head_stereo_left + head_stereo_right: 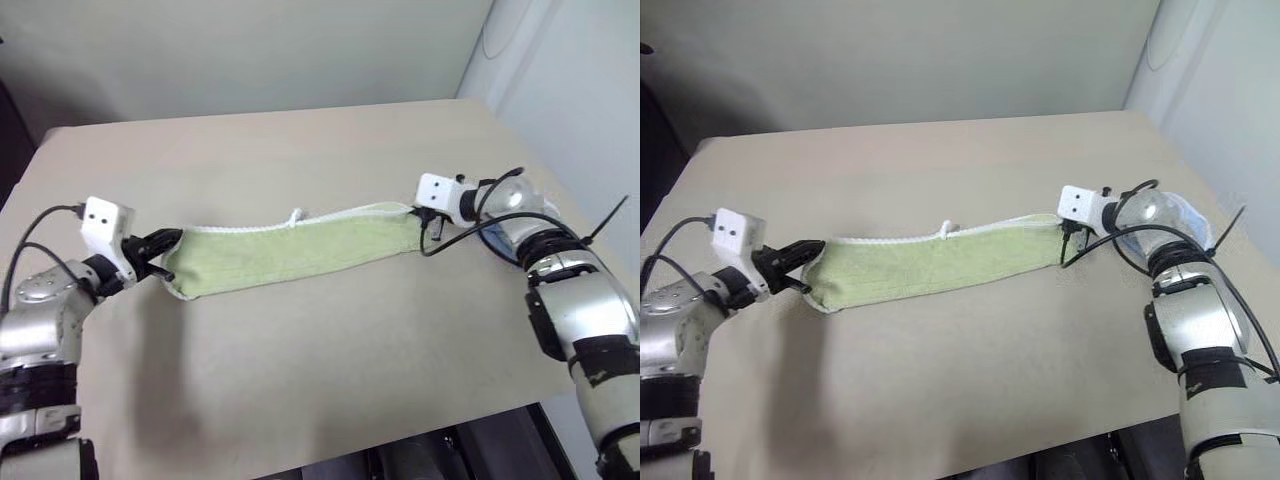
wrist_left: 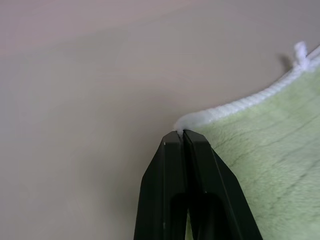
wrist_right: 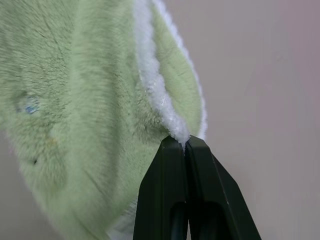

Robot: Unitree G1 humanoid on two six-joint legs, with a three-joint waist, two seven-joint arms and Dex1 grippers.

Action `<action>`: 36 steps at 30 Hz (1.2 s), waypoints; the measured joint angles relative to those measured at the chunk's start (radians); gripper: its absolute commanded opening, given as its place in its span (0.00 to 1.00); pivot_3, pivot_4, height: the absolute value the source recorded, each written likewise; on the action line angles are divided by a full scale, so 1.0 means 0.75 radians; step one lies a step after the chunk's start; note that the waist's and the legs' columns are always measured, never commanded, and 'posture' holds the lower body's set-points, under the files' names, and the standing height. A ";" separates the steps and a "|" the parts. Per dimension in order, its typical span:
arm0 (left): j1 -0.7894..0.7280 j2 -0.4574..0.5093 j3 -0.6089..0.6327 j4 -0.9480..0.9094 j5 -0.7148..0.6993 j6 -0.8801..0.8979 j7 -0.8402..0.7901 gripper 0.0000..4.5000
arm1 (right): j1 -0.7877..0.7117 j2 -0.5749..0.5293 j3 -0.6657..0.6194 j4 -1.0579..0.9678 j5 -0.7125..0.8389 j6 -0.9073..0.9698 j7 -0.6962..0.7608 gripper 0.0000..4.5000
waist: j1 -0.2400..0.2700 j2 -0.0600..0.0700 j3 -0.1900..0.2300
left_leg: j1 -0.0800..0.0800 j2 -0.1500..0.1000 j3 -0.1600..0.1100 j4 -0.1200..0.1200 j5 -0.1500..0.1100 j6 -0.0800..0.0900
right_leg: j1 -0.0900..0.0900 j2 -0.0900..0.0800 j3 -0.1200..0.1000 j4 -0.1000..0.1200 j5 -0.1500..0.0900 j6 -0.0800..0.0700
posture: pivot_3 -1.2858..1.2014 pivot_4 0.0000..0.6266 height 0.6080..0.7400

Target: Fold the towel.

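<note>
The towel (image 1: pixel 300 252), light green with white stitched edging and a small white loop (image 1: pixel 295 215), hangs stretched as a long doubled band between my two grippers, over the middle of the tan table (image 1: pixel 300 150). My left gripper (image 1: pixel 172 240) is shut on the towel's left end; its wrist view has the black fingers (image 2: pixel 172 165) pinched together on the white edging (image 2: pixel 240 104). At the right end my right gripper (image 1: pixel 418 213) is shut on the towel, its fingers (image 3: pixel 170 170) clamped on the white hem (image 3: pixel 150 80).
The table's near edge (image 1: pixel 400 440) runs close in front of me, and its right edge (image 1: pixel 560 190) passes under my right arm. A pale wall (image 1: pixel 250 50) stands behind the table's far edge.
</note>
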 measured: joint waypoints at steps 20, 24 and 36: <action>-0.033 -0.026 -0.034 0.196 0.100 -0.101 -0.042 0.54 | -0.036 0.054 -0.055 0.042 -0.042 0.119 -0.273 0.43 | -0.007 0.000 0.000 | -0.007 0.001 0.002 0.000 0.001 -0.002 | -0.010 0.000 0.002 0.002 0.001 0.001 | 0.52 0.24 1.00; -0.015 -0.026 -0.006 0.195 0.091 -0.100 -0.041 0.85 | -0.036 0.054 -0.055 0.042 -0.047 0.110 -0.286 0.73 | -0.008 0.000 0.000 | -0.007 0.001 0.002 0.000 0.001 -0.002 | -0.011 0.000 0.002 0.002 0.001 0.001 | 0.52 0.24 1.00; 0.121 -0.135 0.297 -0.044 -0.022 -0.087 0.282 1.00 | -0.021 -0.043 -0.246 -0.010 0.086 0.064 -0.473 0.88 | -0.010 -0.001 -0.001 | -0.011 0.000 0.010 0.004 0.001 -0.002 | -0.012 0.000 0.001 0.002 0.001 0.002 | 0.52 0.24 1.00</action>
